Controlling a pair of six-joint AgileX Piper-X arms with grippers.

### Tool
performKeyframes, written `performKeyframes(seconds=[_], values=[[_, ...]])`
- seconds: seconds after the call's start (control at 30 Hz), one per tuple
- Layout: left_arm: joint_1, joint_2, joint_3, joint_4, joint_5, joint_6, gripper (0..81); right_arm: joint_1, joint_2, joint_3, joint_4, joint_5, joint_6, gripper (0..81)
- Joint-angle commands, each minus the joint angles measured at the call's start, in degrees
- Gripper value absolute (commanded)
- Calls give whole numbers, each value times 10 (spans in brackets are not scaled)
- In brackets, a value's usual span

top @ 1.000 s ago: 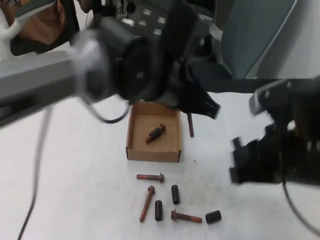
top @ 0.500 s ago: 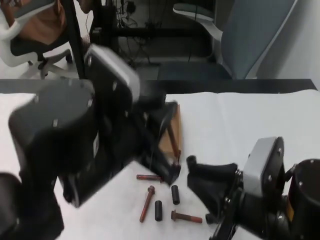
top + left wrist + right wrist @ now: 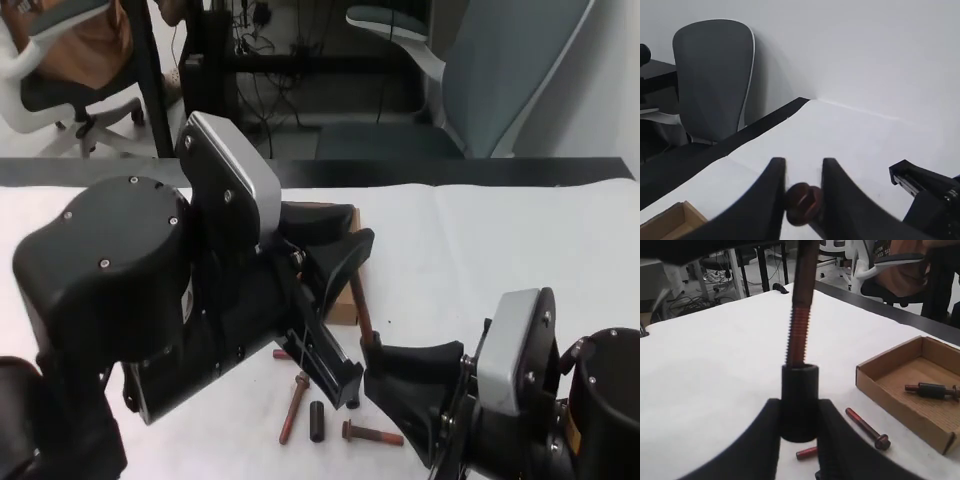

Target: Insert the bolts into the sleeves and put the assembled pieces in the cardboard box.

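Note:
My left gripper (image 3: pixel 803 170) is shut on the head of a reddish bolt (image 3: pixel 802 202). In the high view that bolt (image 3: pixel 358 305) slants down from the left gripper (image 3: pixel 350 265) toward my right gripper (image 3: pixel 375 350). The right gripper (image 3: pixel 799 410) is shut on an upright black sleeve (image 3: pixel 799 400). The bolt's threaded end (image 3: pixel 799 335) meets the sleeve's top opening. The cardboard box (image 3: pixel 890 390) holds one assembled piece (image 3: pixel 932 390). In the high view the left arm covers most of the box (image 3: pixel 340 300).
Loose bolts (image 3: pixel 293 405) (image 3: pixel 372 434) and a loose black sleeve (image 3: pixel 317 420) lie on the white bench in front of the box. Another bolt (image 3: pixel 867 427) lies beside the box wall. An office chair (image 3: pixel 500 80) stands beyond the bench's far edge.
Both arms have come together over the bench. The left arm has swung the bolt down and the right arm has brought the sleeve up beneath its tip.

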Motion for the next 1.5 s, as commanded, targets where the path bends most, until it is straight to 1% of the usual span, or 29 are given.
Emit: performKeyframes(seconds=[0.0, 0.17, 0.3, 0.4, 0.47, 0.57, 0.6, 0.63, 0.67, 0.73, 0.77, 0.8, 0.9, 0.97, 1.07, 1.17, 1.27, 1.37, 1.47], values=[[-1, -6, -2, -5, 0, -2, 18, 1, 1, -1, -10, -4, -5, 0], [-1, -6, -2, 11, 0, -4, 18, 1, 1, -1, -13, -9, -7, 0], [-1, -1, -2, 11, 0, -4, 18, 1, 1, -2, -39, -35, 9, 0], [-2, 3, -2, 11, 3, -6, 18, 1, 1, -4, -49, -21, 14, 0], [-3, 3, -2, 11, 31, -19, 18, 1, 2, -5, -49, 8, 17, 0], [-3, 3, -2, 10, 106, -43, 13, -1, 2, -7, -48, 35, 17, 0], [-3, 3, -2, 11, 124, -48, 53, -1, 2, -12, -42, 35, 17, 0], [-3, 3, -2, 13, 139, -48, 127, -1, 2, -18, -33, 35, 17, 0], [-3, 3, -2, 17, 145, -48, 225, -1, 2, -25, -20, 32, 17, 0], [-3, 3, -2, 27, 145, -44, 454, -1, 4, -46, 7, 33, 7, 0], [-3, 3, -2, 31, 139, -43, 605, -1, 3, -55, 23, 35, -4, 0], [-1, 3, -2, 33, 126, -43, 700, -1, 3, -64, 36, 42, -11, 0], [-1, -1, -2, 33, 65, -43, 700, -1, 8, -82, 74, 87, -14, 0], [-1, -12, -2, 33, 40, -40, 700, -5, 15, -92, 105, 118, -14, 0], [-1, -44, -2, 67, 13, -32, 700, -23, 33, -112, 136, 121, -8, 0], [-1, -77, -2, 175, -56, -34, 700, -56, 61, -144, 161, 117, 20, 0], [0, -67, -2, 259, -35, -36, 700, -88, 102, -194, 206, 90, 22, 0], [0, -24, -2, 270, -34, -112, 696, -113, 152, -265, 282, 70, 20, 0], [0, 36, -13, 253, -37, -172, 686, -124, 205, -343, 344, 69, -13, 0]])
